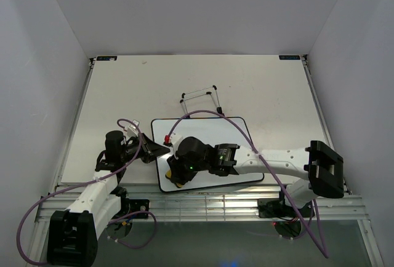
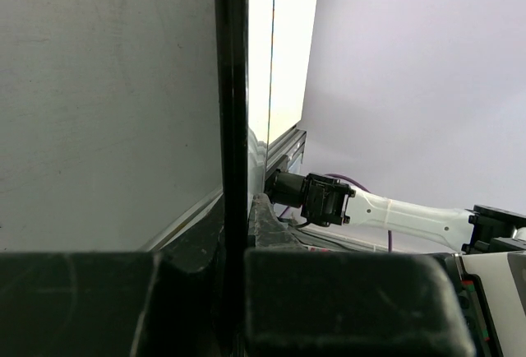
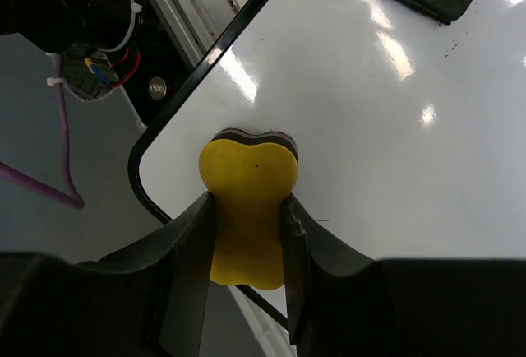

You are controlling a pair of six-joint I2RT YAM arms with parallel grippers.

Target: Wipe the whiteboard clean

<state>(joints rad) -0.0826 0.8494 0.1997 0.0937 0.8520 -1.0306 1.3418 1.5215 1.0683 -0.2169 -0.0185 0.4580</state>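
Now your right gripper [image 3: 245, 209] is pinched tight on the small yellow foam eraser block [image 3: 246, 172], both fingers pressed into its narrow waist. The block's dark underside sits on the large glossy white whiteboard with the thin black rim [image 3: 394, 151], just inside one rounded near corner. Over on the other side, your left gripper [image 2: 234, 246] is closed down on the board's left edge, with the black rim running straight up between the fingers, so it looks like you're pinning the board while the right arm wipes. The board is raised off the pale tabletop [image 1: 123, 95] between the two arms, close to the near edge, with the thin wire easel stand [image 1: 200, 95] just beyond its far side. The surface around the eraser looks clean, but the patch under the right arm is hidden from above. To my eye that board is light, stiff and slick, so it'll likely shift if you lean on it, which makes the rim the right place to hold. The eraser looks soft, so keep the squeeze at its waist, press gently, and mind you don't run off that corner
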